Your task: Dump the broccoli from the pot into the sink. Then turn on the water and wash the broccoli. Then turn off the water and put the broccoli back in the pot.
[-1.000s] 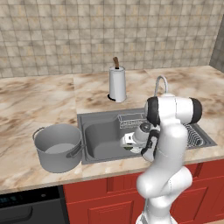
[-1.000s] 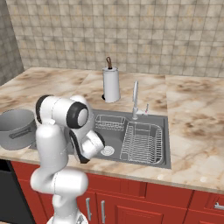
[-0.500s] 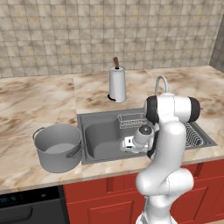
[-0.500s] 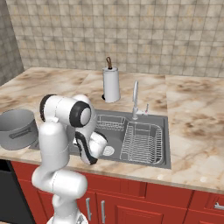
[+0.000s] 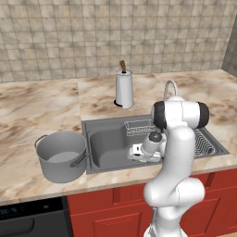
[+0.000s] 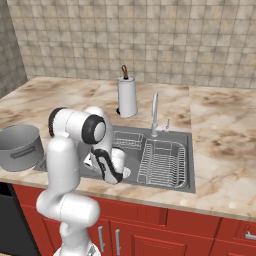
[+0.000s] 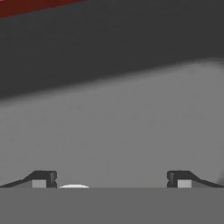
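Left base view – pot (image 5: 61,156): it sat upright on the table (image 5: 41,106), just left of the sink (image 5: 109,149); nothing green showed inside from here.
Left base view – arm: it bent down from the lower right, and the hand (image 5: 143,150) dipped into the basin on its right side.
Left base view – towel roll (image 5: 124,89): it stood behind the sink, with the faucet (image 5: 169,89) to its right.
Right base view – sink (image 6: 165,181): the wire rack (image 6: 161,159) lay in the right half, and a small basket (image 6: 126,141) sat at the back.
Right base view – hand (image 6: 107,165): it was low in the left of the basin, with the arm's white elbow above it.
Right base view – pot (image 6: 19,147): it stood at the far left, apart from the arm.
Hand view – fingers (image 7: 111,179): both tips were spread wide, nothing between them, over plain grey sink metal.
Hand view – broccoli: I could not tell where it was; the sink floor around the hand was partly hidden.
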{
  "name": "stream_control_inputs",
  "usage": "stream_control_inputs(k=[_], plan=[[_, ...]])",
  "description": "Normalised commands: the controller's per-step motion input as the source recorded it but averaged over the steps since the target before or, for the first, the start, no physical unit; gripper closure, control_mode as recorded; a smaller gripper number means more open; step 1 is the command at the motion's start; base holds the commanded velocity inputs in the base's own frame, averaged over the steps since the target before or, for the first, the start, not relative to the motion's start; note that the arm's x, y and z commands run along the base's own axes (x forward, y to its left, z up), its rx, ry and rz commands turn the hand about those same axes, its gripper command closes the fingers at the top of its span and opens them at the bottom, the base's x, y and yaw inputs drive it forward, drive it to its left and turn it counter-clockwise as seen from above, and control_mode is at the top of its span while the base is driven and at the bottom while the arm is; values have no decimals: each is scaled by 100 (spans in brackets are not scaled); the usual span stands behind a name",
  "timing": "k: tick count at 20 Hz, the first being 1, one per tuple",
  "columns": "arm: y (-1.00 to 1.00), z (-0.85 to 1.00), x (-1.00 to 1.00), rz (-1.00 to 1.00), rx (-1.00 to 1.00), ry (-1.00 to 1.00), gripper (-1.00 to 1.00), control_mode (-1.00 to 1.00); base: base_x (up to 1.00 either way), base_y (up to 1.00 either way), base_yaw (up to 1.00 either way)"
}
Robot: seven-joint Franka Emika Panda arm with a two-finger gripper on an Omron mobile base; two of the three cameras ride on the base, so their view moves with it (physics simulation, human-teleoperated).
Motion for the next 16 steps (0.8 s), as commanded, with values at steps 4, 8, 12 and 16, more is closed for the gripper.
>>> stream_control_inputs(k=[4, 8, 12, 16], plan=[[0, 56, 46, 0, 0, 34, -100, -100, 0, 0, 0], [0, 64, 44, 0, -4, 33, -100, -100, 0, 0, 0], [0, 68, 43, 0, -6, 27, -100, -100, 0, 0, 0], [0, 62, 49, 0, -8, 18, -100, -100, 0, 0, 0]])
